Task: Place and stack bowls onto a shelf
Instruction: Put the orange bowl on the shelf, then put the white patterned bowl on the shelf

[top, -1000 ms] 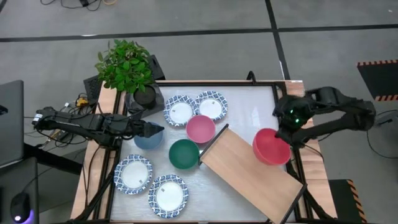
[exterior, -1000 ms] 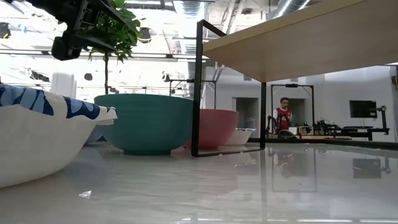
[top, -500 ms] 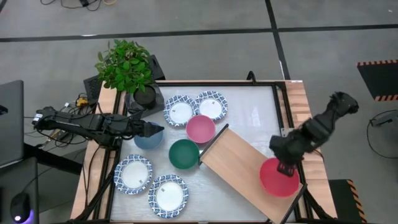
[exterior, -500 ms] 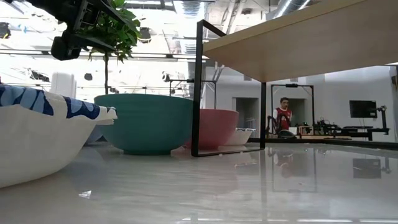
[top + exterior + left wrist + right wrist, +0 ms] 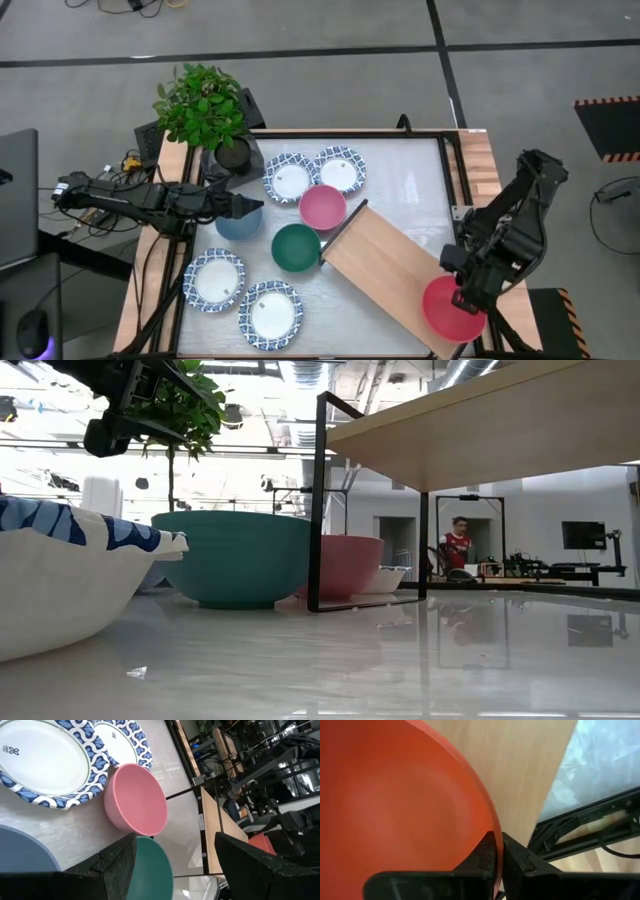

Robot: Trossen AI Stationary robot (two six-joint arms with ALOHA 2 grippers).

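- Right gripper [image 5: 496, 851]: fingers pinched on the rim of the red bowl [image 5: 453, 308], one inside the wall and one outside, seen close in the right wrist view.
- Red bowl held over the near right end of the shelf [image 5: 390, 260], close to the corner and the counter's [image 5: 400, 180] frame; cannot tell whether touching the board yet.
- Light wood of the shelf visible just beyond the bowl's rim in the right wrist view, so bowl above the board rather than off it.
- Left gripper [image 5: 250, 209]: fingers spread wide, holding nothing, hovering over the slate blue bowl [image 5: 238, 222] at the counter's left side.
- Pink bowl [image 5: 136, 798] and dark green bowl [image 5: 296, 246] resting on the counter just beside the shelf's far end; four blue-rimmed white bowls also on the counter, two near the plant pot [image 5: 233, 153], two at the near left.
- Step in hand, by judgement: setting the first bowl down on the shelf; nothing else on it so far.
- Next move likely calls for lowering until the base sits flat, keeping clear of the shelf edge, then spreading the fingers and lifting straight off the rim.
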